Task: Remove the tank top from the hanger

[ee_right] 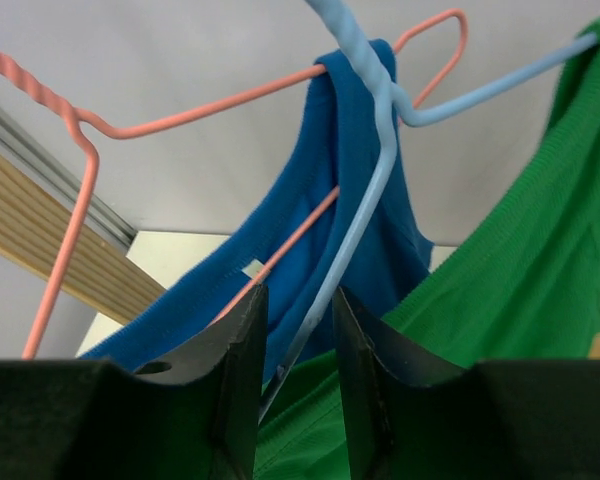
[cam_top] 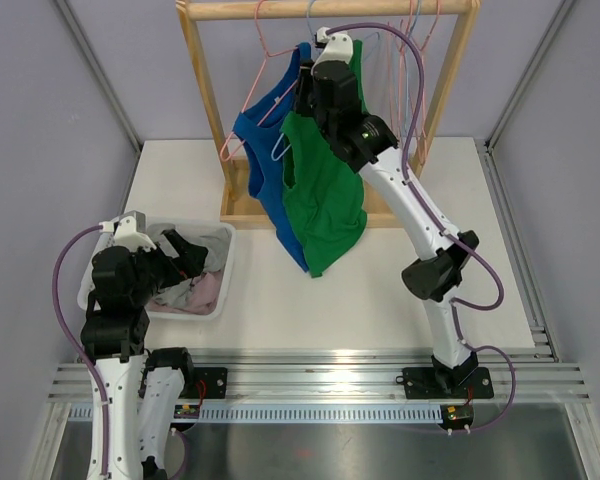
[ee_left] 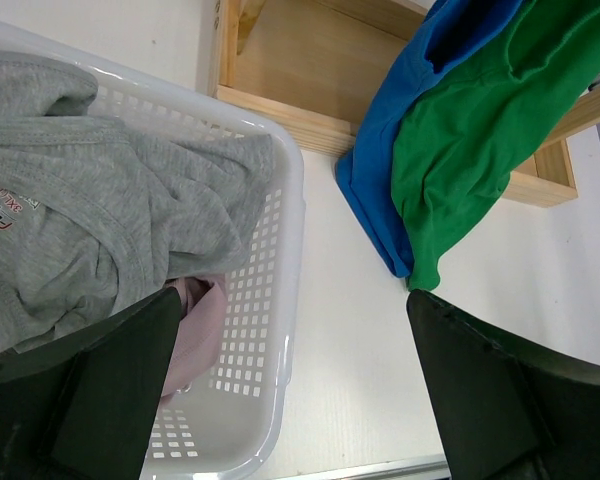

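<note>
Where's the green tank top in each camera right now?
Top external: green tank top hangs at centre.
Left wrist: upper right.
Right wrist: right side.
Shared landmark: the blue tank top, directly left of it in all three.

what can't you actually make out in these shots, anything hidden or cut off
Right wrist view: whether the right gripper really pinches the light blue hanger; the wire dips out of sight between its fingers.
Top view: the straps of the green tank top, covered by the right arm.
Left wrist view: the pink garment, mostly under the grey garment; the grey one's print, cut by the left edge.
</note>
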